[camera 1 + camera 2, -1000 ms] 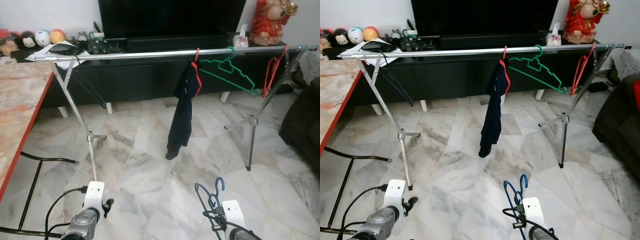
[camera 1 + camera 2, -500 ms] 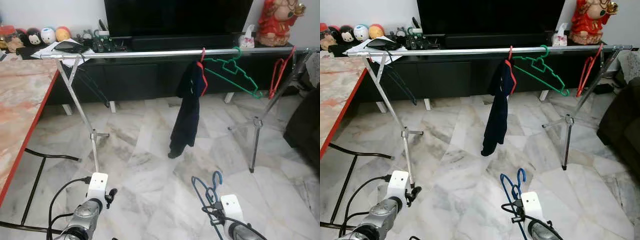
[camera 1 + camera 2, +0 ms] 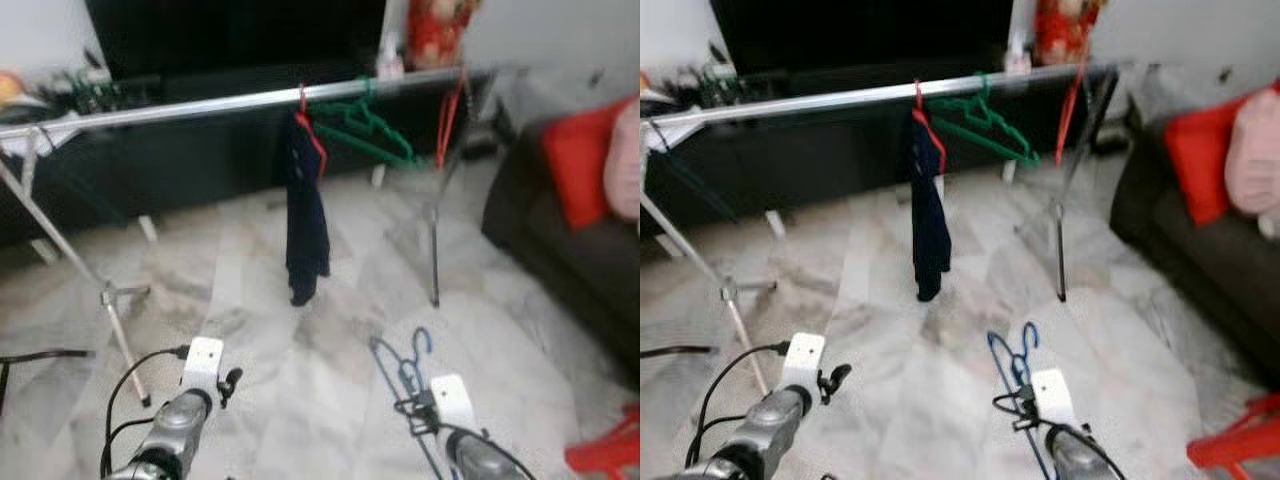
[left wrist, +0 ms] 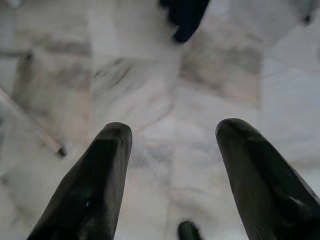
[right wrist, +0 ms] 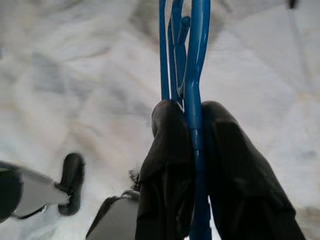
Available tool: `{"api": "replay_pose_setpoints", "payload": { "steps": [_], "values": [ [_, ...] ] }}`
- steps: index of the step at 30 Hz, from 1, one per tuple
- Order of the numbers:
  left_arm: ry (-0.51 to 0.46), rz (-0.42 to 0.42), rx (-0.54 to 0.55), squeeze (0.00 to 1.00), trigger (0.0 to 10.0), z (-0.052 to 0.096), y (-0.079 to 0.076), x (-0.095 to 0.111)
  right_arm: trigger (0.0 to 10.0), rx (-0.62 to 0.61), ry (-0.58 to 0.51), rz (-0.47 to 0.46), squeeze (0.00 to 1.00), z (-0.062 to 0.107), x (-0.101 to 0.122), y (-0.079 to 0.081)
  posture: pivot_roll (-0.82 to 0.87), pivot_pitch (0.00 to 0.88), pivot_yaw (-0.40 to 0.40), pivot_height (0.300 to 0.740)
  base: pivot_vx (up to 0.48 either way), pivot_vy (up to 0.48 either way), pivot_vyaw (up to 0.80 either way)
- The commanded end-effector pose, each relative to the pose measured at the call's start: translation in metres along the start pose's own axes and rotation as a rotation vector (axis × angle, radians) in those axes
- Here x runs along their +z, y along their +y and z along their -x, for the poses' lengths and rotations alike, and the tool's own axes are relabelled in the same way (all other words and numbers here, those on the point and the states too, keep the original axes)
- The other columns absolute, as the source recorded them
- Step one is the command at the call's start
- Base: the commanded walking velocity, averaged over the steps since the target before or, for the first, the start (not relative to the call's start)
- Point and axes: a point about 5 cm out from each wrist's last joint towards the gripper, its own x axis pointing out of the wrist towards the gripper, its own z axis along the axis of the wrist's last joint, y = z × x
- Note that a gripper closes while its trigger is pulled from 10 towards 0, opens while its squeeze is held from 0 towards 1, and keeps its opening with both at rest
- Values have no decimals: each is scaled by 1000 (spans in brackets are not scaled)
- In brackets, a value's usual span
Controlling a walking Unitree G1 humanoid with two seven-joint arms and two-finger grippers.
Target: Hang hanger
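Right claw (image 5: 192, 150) pinching the blue hanger (image 3: 402, 358) low and near; the rail (image 3: 200, 104) stands far off. Left claw (image 4: 172, 165) spread, empty. Thin grip: the hanger could twist, its hook missing the rail or snagging the dark garment (image 3: 305, 220).

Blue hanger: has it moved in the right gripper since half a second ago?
No. The whole head view has swung and blurred, so the camera moved. The blue hanger stays clamped in the right gripper, far below the rail.
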Motion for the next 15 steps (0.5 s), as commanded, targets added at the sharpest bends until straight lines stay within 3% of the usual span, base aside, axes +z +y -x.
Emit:
{"api": "replay_pose_setpoints", "payload": {
  "steps": [1,3,7,9,12,15],
  "values": [
    [-24,-35,-32,0,10000,-1,1,6,10000,53,-86,59,0,-5,27,2,-55,29,-36,740,0,0,0],
    [-80,-97,-156,0,10000,-3,-7,20,10000,186,-156,167,0,-3,49,-2,-58,30,-39,740,0,0,0],
    [-131,-183,-276,0,10000,-3,-12,33,10000,283,-213,263,0,3,68,-12,-67,31,-41,740,0,0,0],
    [-203,-265,-459,0,10000,0,-15,52,10000,449,-270,356,0,14,90,-23,-72,34,-42,740,0,0,0],
    [-238,-299,-541,0,10000,2,-16,61,10000,537,-278,401,0,20,96,-25,-70,35,-44,740,0,0,0],
    [-320,-335,-675,0,10000,8,-17,83,10000,712,-265,449,0,28,98,-23,-68,37,-47,740,0,0,0]
  ]
}}
